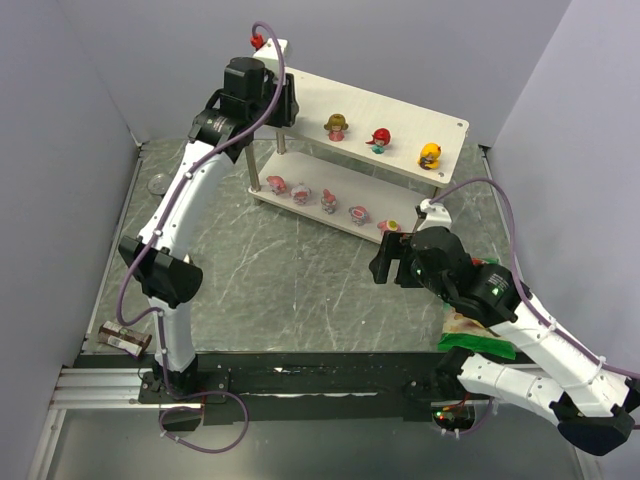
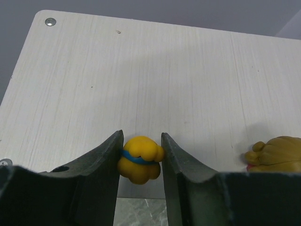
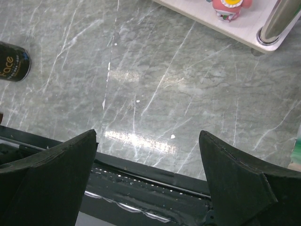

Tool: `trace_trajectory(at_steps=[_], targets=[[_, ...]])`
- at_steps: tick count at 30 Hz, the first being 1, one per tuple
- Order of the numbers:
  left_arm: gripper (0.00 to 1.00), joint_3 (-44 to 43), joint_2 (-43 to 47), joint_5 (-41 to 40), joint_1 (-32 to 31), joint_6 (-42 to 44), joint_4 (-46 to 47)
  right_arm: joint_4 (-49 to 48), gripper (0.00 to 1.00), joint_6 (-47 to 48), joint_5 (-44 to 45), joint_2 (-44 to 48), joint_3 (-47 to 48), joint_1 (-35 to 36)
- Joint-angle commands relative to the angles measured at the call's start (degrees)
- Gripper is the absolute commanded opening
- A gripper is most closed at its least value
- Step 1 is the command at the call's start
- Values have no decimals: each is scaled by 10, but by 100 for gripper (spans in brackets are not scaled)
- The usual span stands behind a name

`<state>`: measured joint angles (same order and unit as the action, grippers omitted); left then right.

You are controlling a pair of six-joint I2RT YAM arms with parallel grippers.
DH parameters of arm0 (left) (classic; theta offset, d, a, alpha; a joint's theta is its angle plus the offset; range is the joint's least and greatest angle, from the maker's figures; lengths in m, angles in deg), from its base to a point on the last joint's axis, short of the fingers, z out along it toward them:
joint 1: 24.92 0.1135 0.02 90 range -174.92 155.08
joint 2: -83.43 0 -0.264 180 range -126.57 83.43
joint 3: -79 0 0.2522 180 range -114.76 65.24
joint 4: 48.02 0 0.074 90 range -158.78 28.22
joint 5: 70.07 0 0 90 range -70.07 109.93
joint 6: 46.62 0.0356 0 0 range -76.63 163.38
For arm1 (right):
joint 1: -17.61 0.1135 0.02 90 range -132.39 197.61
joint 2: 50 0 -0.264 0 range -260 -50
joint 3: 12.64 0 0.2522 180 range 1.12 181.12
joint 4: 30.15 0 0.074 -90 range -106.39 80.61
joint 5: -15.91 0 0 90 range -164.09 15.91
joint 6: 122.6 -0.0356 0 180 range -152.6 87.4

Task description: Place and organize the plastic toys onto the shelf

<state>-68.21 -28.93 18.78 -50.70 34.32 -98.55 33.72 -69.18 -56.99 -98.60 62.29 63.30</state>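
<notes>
At the near left corner of the bench (image 1: 300, 290) a dark can (image 1: 125, 338) lies on its side, and by the near right corner a green bag (image 1: 480, 345) shows under the right arm. Just beyond it the right hand (image 3: 148, 136) hangs over bare bench with its fingers spread wide and nothing between them, close to the right end of the shelf (image 1: 320, 90). On the lower board a row of pink-and-white toys (image 1: 329, 200) runs along the front edge. We count five, the rightmost partly hidden behind the right arm. On the top board a brown-pink toy (image 1: 337, 126), a red toy (image 1: 379, 139) and an orange-yellow toy (image 1: 431, 155) stand spaced apart toward the right end. Farthest off, at the left end of that board, the left hand (image 2: 141, 141) is closed narrowly on the yellow-blue toy (image 2: 139, 160), which sits by the board's front edge with a finger against each side. We judge this to be the set-down of the last toy. The next move calls for easing the fingers apart without tipping it, then drawing the hand back clear of the brown-pink toy just beside it.
</notes>
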Motion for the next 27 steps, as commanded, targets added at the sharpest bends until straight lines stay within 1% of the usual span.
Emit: trace_trajectory(at_steps=[1, 3, 5, 7, 8, 10, 11, 13, 14, 18, 19, 21, 27], targets=[[43, -6, -14, 2, 2, 10, 0, -19, 95, -1, 9, 5, -5, -6], [47, -7, -13, 4, 2, 9, -1, -19, 96, 0, 10, 5, -5, -7], [54, -7, -14, 4, 2, 9, 1, -20, 96, 1, 8, 5, -5, -7], [58, -8, -13, 5, 2, 10, 1, -21, 96, 2, 7, 5, -5, -9], [62, -14, -14, 5, 2, 11, 0, -21, 95, 4, 7, 5, -5, -9], [66, -16, -16, 4, 2, 10, 0, -23, 95, 4, 6, 5, -5, -10], [70, -18, -16, 4, 2, 10, 1, -24, 95, 5, 5, 3, -4, -10], [73, -17, -16, 4, 2, 9, 3, -23, 95, 7, 4, 3, -3, -11], [77, -17, -14, 4, 2, 9, 6, -22, 96, 8, 4, 3, -3, -11], [86, -15, -8, 5, 2, 9, 12, -22, 96, 10, 4, 4, -3, -13], [91, -16, -6, 4, 2, 8, 13, -21, 95, 10, 3, 4, -2, -15], [96, -9, 4, 3, 2, 6, 19, -19, 96, 11, 4, 4, 1, -17], [96, 12, 38, -6, 2, 0, 36, -13, 96, 21, -10, 2, 14, -21]])
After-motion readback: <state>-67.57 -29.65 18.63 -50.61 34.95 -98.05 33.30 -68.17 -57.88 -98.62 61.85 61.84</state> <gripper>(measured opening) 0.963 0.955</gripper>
